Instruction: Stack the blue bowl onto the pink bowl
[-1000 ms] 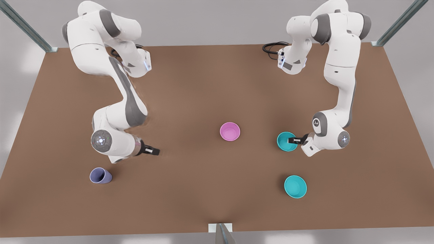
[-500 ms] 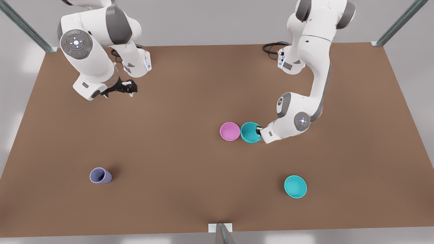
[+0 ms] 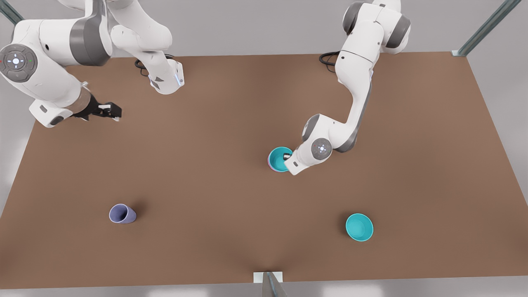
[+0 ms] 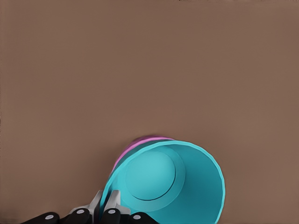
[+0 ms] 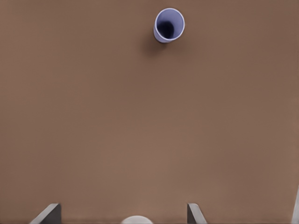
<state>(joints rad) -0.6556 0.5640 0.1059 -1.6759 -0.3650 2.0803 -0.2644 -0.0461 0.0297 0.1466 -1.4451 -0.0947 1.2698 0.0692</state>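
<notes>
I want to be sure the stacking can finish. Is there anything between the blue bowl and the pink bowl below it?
Nothing visible. The left hand grips the blue bowl by its rim, directly over the pink bowl, whose edge peeks out beneath. The right hand waits far off.

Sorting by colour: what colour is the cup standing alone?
Lavender-blue cup, best in the right wrist view.

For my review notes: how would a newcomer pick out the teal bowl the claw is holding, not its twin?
Start at the brown table and find its middle. There the left claw grips the rim of the blue bowl. A pink bowl peeks from beneath it, while the other teal bowl sits alone nearer the front edge.
</notes>
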